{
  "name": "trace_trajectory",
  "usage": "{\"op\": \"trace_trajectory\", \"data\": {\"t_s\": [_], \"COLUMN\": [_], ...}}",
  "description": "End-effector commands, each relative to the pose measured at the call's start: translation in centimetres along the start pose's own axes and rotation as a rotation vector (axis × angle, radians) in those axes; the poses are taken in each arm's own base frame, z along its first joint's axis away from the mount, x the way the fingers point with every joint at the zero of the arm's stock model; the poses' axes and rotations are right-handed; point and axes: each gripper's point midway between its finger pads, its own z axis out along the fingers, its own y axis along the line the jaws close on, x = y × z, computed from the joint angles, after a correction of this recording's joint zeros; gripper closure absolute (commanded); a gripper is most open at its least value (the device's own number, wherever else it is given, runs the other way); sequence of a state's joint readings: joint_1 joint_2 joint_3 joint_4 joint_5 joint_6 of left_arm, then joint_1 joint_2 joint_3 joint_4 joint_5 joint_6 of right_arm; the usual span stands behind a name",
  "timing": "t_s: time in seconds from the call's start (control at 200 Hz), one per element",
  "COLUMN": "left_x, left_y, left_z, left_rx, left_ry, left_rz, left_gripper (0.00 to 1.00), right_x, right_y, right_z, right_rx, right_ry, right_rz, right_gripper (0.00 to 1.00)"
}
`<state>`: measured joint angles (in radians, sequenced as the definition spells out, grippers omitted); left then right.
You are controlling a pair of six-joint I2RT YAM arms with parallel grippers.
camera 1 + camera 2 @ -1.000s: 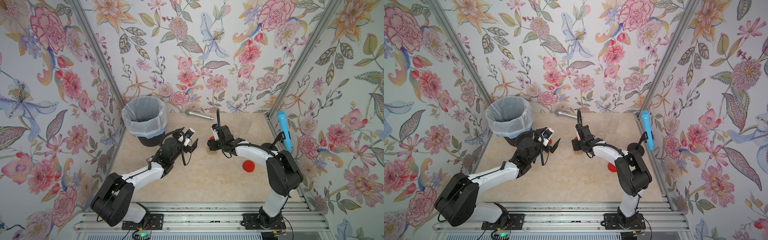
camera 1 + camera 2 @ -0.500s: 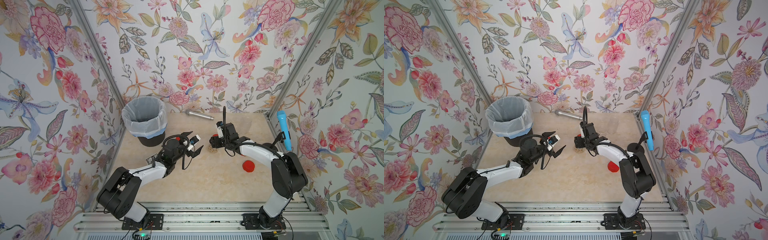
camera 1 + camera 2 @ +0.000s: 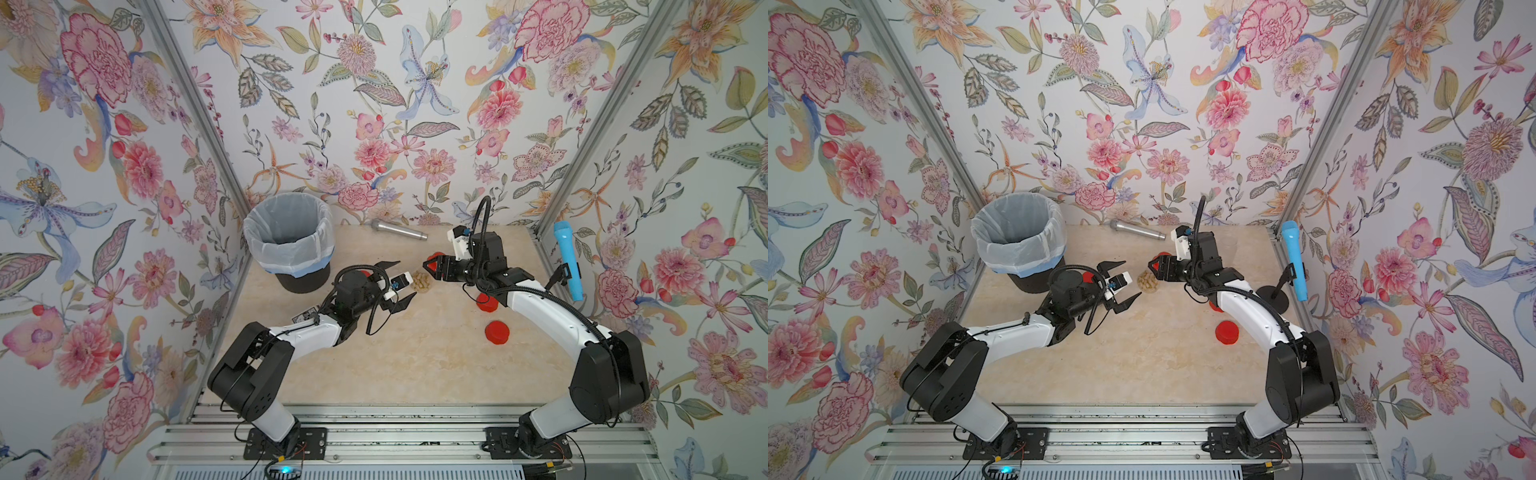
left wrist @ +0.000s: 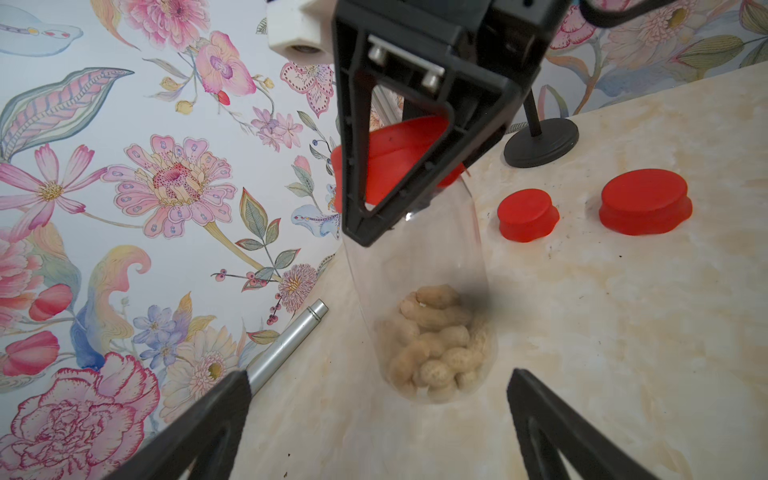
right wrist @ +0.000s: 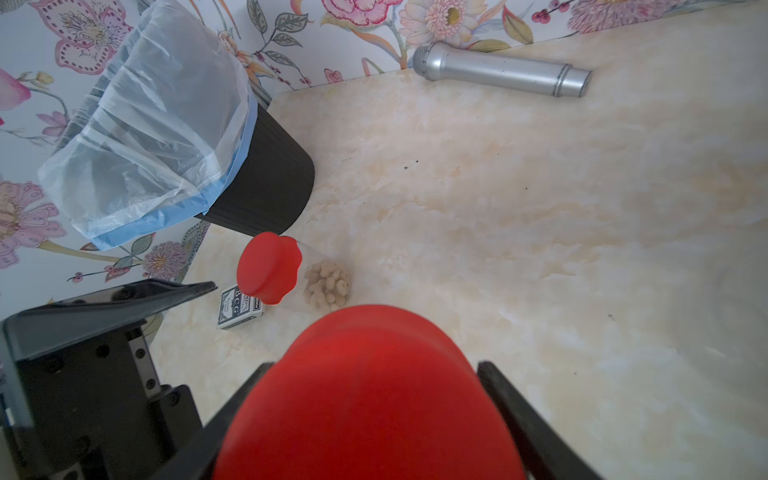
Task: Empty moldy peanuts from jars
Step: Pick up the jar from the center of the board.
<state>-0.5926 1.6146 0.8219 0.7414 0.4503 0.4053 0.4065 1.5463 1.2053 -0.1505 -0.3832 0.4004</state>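
The left gripper (image 3: 400,283) has advanced across the table and now stands just short of the jar (image 4: 415,266). The right gripper (image 3: 432,266), clamped on the red lid (image 5: 365,395), has risen, lifting the jar. The moldy peanuts (image 3: 420,281) it covered are now exposed. A second red lid (image 3: 487,302) has partly emerged from beneath the right forearm

Left arm (image 3: 307,332) and right arm (image 3: 548,307): white tubular links between black joint housings. Each stands on a black base plate (image 3: 286,442) at the lower frame edge. Black corrugated cables (image 3: 552,296) run along the links. Left gripper (image 3: 406,278) and right gripper (image 3: 432,266): black triangular open-frame fingers. Silver screw heads (image 4: 376,53) mark the right gripper's finger base.
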Motion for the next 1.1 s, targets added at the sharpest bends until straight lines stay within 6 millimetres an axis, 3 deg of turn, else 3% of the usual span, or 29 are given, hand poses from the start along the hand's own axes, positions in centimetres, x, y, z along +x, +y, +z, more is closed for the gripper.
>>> {"op": "trace_trajectory", "data": {"t_s": [0.0,0.31,0.57,0.871,1.096], "left_x": [-1.1,-0.8,-0.5,0.3,-0.4], "left_y": [-0.6,-1.0,-0.6,-0.2,0.7], "left_z": [0.9,2.0,2.8,3.4,3.1], "left_rx": [0.036,0.058,0.047,0.035,-0.009], "left_ry": [-0.037,-0.027,-0.013,0.023,0.003], "left_rz": [0.023,-0.009,-0.067,-0.094,-0.091], "left_gripper": [0.0,0.0,0.0,0.0,0.03], "right_x": [-1.3,-1.8,-1.7,-1.6,-1.4], "right_y": [3.0,5.4,6.3,6.5,6.5], "right_z": [-0.9,-1.2,-1.5,-1.9,-1.8], "right_rx": [-0.1,-0.189,-0.214,-0.226,-0.225], "right_ry": [-0.019,-0.041,-0.058,-0.071,-0.067], "right_rz": [0.001,-0.007,-0.011,-0.011,-0.014], "right_gripper": [0.47,0.46,0.46,0.46,0.46]}}
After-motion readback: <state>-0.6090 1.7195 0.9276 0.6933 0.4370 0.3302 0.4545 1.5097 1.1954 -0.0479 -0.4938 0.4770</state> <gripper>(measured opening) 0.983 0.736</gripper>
